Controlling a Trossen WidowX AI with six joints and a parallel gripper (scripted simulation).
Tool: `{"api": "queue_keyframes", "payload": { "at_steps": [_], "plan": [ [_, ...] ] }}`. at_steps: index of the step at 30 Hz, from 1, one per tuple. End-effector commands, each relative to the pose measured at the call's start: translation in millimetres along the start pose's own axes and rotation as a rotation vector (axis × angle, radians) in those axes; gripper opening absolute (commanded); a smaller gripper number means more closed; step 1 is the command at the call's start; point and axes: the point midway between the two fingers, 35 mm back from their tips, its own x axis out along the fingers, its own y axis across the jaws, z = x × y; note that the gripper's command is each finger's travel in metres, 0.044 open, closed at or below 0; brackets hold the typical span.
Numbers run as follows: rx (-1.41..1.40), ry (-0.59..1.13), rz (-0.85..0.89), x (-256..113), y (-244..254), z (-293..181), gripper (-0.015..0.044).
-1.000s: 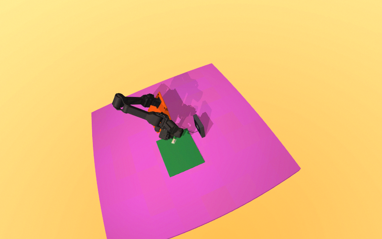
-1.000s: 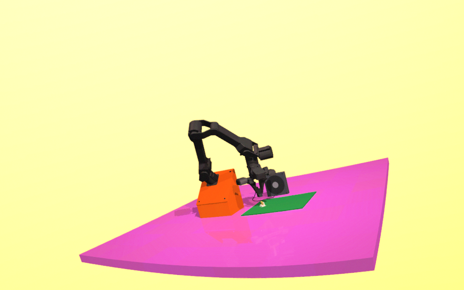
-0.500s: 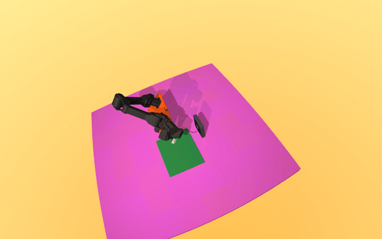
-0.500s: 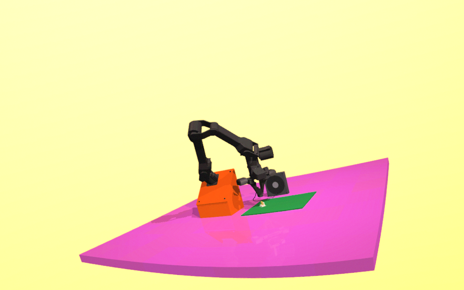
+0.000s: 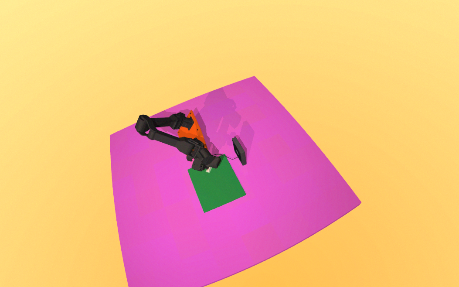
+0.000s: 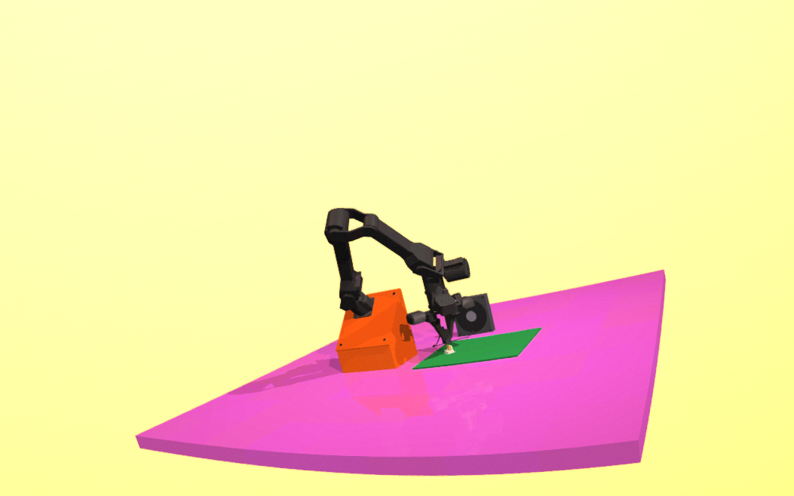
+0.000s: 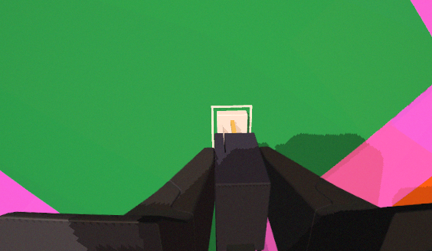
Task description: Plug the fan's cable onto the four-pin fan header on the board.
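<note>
My gripper [image 5: 207, 166] [image 6: 449, 341] [image 7: 236, 157] is shut on the fan plug, a dark block [image 7: 242, 164] between the fingers. The fan header [image 5: 208, 170] [image 6: 449, 350] [image 7: 221, 119] is cream with a gold pin showing, inside a thin pale outline [image 7: 212, 126] on the green board [image 5: 220, 192] [image 6: 498, 346] [image 7: 108, 76]. The plug's tip covers the header's near part in the wrist view. In the exterior view the fingertips are right over the header. Whether plug and header touch is hidden. The other pins are hidden.
The black fan [image 5: 238, 151] [image 6: 471, 316] stands upright beside the board, its thin cable [image 5: 228, 157] running towards my gripper. The arm's orange base [image 5: 188, 130] [image 6: 364, 359] [image 7: 423, 193] is close to the board, on the magenta table top [image 5: 277, 213] [image 6: 510, 418].
</note>
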Motion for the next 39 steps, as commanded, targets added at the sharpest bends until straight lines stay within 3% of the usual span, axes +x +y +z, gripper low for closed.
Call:
{"api": "queue_keyframes", "payload": {
  "at_steps": [1, 39],
  "plan": [
    [-0.006, -0.004, -0.002, 0.4, -0.4, 0.5, 0.0],
    [-0.007, -0.005, -0.002, 7.2, -1.2, 0.8, 0.0]
  ]
}}
